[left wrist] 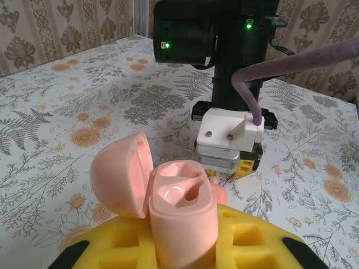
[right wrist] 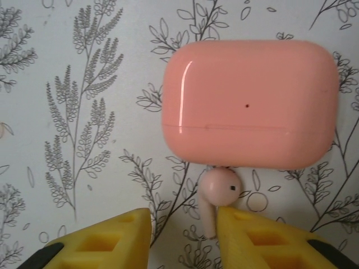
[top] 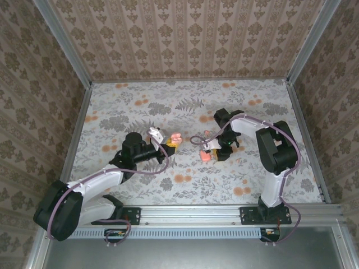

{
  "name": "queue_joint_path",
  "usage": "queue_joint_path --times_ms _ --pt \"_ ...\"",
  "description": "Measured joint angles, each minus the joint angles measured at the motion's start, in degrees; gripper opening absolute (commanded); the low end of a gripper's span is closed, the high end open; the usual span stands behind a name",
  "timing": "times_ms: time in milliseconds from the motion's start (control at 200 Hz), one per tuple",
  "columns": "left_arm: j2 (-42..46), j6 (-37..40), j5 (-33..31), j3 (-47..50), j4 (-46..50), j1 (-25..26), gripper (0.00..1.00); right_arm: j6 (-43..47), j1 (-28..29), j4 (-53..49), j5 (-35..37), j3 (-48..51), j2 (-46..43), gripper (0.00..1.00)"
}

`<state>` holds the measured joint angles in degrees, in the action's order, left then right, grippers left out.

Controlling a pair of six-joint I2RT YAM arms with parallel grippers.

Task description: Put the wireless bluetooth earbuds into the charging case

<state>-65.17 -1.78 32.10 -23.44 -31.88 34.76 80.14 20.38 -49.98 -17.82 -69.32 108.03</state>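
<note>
Left wrist view shows the left hand (left wrist: 185, 249) gripping the open charging case (left wrist: 182, 207), while the right hand (right wrist: 182, 224) stands open around an earbud (right wrist: 220, 189) on the tabletop (right wrist: 84, 168), just beside a closed pink case (right wrist: 249, 103).

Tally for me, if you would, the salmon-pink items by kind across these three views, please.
Charging cases: 2, the open case between the yellow fingers and the closed case lying on the table
Earbuds: 2, the earbud right beside the closed case and another lying farther back on the table
Total: 4
</note>
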Motion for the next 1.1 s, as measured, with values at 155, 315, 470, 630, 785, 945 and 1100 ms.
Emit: queue_joint_path --times_ms 155,315,470,630,785,945,1100 --pt "0.2 0.0 0.0 0.0 0.0 0.0 0.13 -2.4 0.0 -1.3 0.0 1.2 -2.0 0.34" --pt "1.1 0.0 0.0 0.0 0.2 0.0 0.13 -4.3 0.1 -2.8 -0.1 2.8 -4.0 0.34" --pt "2.5 0.0 0.0 0.0 0.3 0.0 0.13 -8.2 0.1 -3.0 -0.2 4.6 -6.2 0.35" --pt "3.8 0.0 0.0 0.0 0.5 0.0 0.13 -10.1 0.1 -2.4 0.5 5.1 -9.7 0.37" --pt "4.7 0.0 0.0 0.2 1.1 0.0 0.13 -10.1 0.1 -0.8 2.8 5.0 -10.0 0.38" --pt "5.3 0.0 -0.3 0.3 2.0 0.0 0.13 -9.7 0.1 1.1 4.4 4.7 -8.7 0.38" --pt "5.4 0.0 -0.6 0.3 2.7 0.0 0.13 -9.4 0.3 2.3 4.9 2.9 -5.7 0.38"
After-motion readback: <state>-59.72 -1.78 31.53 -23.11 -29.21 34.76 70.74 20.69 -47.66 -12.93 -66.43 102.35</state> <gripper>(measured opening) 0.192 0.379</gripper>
